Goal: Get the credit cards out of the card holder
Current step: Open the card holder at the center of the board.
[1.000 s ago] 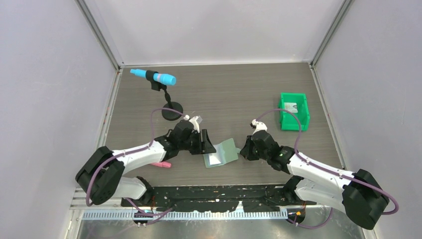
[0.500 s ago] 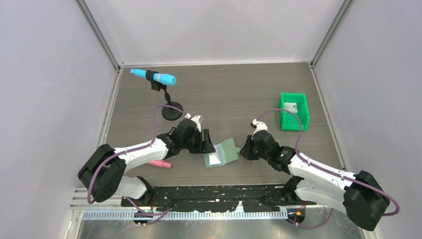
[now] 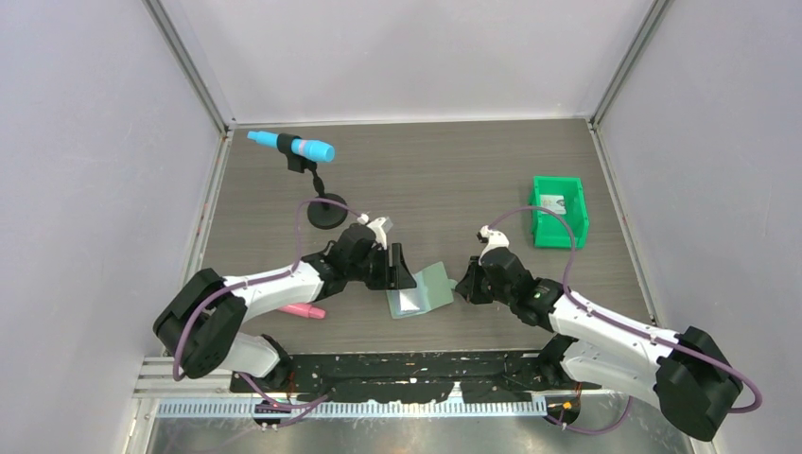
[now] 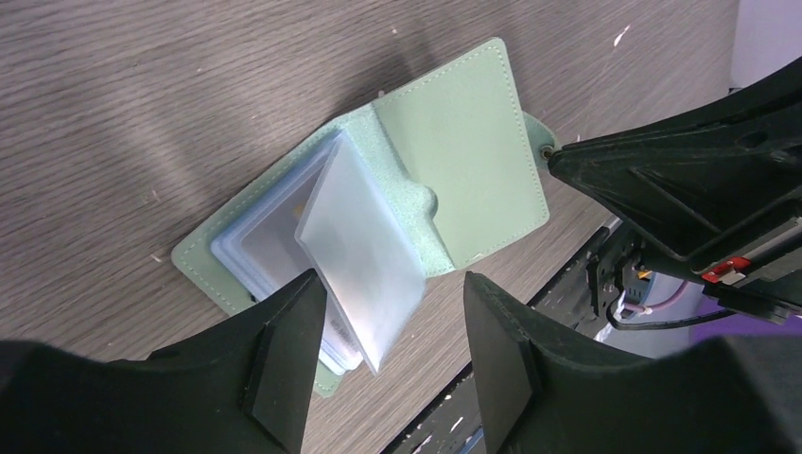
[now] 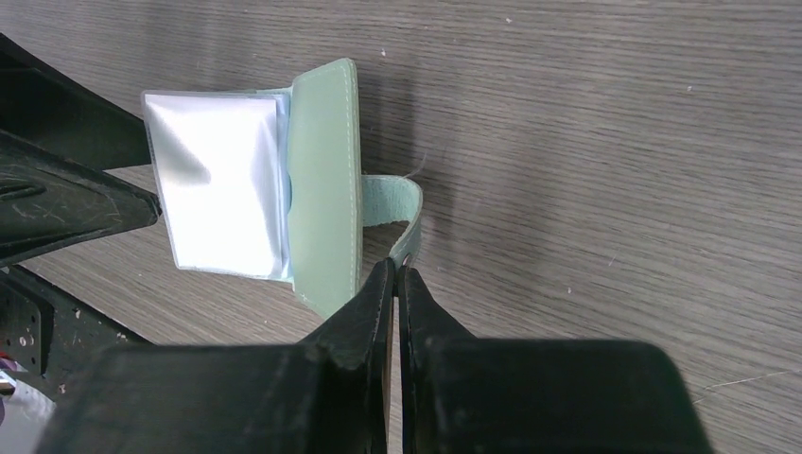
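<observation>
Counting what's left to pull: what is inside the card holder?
The open card holder holds bluish see-through sleeves; one stands lifted, and a pale card shows in the pocket under it. Any cards stacked lower are covered.

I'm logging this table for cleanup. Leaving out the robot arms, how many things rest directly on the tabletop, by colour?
Green: 2, the card holder and the bin
Pink: 1, the pen
Black: 1, the stand with the blue tube clipped on it
Total: 4
</observation>
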You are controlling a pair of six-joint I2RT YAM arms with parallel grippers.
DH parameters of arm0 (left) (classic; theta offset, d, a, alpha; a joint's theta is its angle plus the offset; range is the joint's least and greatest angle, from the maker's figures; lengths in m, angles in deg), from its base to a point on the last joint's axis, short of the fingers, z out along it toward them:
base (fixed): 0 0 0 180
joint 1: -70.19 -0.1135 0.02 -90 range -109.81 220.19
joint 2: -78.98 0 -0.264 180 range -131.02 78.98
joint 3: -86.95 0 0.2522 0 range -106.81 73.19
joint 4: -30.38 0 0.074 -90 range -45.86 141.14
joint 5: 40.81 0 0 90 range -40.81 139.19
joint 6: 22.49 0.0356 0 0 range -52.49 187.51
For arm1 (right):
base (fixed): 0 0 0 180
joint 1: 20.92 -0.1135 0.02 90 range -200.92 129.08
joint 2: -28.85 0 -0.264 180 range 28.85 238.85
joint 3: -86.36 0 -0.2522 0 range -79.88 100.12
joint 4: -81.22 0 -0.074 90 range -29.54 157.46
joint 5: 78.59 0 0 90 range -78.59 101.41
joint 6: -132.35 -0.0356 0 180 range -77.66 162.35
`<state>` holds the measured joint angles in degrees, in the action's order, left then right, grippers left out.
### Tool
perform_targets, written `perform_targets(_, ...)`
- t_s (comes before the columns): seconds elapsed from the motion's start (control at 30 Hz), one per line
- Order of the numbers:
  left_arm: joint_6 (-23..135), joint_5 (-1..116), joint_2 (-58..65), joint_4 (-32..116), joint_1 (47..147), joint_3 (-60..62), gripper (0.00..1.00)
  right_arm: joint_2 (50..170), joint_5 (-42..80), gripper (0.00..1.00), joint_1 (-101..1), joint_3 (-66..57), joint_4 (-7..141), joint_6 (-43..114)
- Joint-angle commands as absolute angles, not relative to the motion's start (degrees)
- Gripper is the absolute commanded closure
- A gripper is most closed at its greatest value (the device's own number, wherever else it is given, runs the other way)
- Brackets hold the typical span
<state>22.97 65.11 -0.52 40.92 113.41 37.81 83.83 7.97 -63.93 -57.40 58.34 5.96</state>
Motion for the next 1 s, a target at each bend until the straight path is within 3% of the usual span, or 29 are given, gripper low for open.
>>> perform_targets(0.0,22.93,67.23,-0.6,36.11,113.69,36.53,0.43,82.28,8.12,0.92,-63.77,-57.05,58.83,5.96)
perform_targets(0.43,18.47,74.07,-6.09,25.53,114.1,34.29,0.44,77.02,6.47,0.63,-63.8,-51.81,49.4,7.43)
perform_targets(0.97,18.57,74.07,-17.21,25.99,114.92,24.95,0.45,72.79,20.75,0.71,-64.27,-53.86,60.72,7.14)
